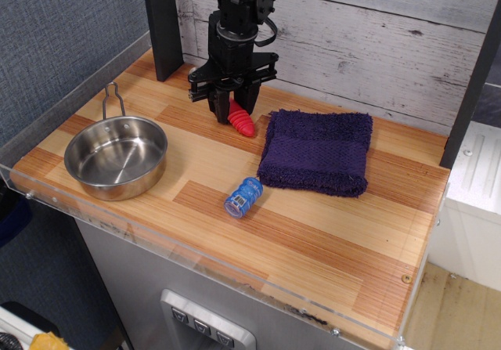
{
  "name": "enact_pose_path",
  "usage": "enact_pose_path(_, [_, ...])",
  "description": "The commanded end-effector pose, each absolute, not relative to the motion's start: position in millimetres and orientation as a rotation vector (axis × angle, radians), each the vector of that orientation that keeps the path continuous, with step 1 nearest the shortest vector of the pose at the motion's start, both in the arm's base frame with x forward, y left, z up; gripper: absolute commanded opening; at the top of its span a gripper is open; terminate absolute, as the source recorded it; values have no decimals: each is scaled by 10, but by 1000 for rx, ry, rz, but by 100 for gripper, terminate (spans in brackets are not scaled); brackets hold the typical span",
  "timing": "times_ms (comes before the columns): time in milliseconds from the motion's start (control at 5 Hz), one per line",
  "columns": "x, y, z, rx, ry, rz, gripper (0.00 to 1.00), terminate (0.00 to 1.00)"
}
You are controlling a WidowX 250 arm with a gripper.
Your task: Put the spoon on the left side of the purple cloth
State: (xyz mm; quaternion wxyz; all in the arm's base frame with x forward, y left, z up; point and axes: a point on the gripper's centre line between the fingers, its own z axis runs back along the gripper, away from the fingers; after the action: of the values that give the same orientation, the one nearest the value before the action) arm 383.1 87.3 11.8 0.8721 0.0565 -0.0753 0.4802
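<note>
The spoon (242, 120) shows only as the ribbed red end of its handle, low over the wooden table just left of the purple cloth (318, 150). Its silver bowl is hidden behind the black gripper (229, 104). The gripper stands over the handle's far end with its fingers closed around it. The purple cloth lies flat at the back right of the table, folded and roughly square. The handle tip is a short way from the cloth's left edge.
A steel pan (116, 156) with a wire handle sits at the left. A small blue cylinder (243, 197) lies in front of the cloth. A black post (162, 21) stands at the back left. A clear plastic lip (196, 248) edges the table front.
</note>
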Motion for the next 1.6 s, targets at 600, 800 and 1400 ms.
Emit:
enact_pose_path(600, [3709,884,443,55,-185,944,100,0])
enact_pose_path(800, [3676,859,699,38,-229,929,100,0])
enact_pose_path(1400, [3498,792,1140,-12,-309,909,100,0])
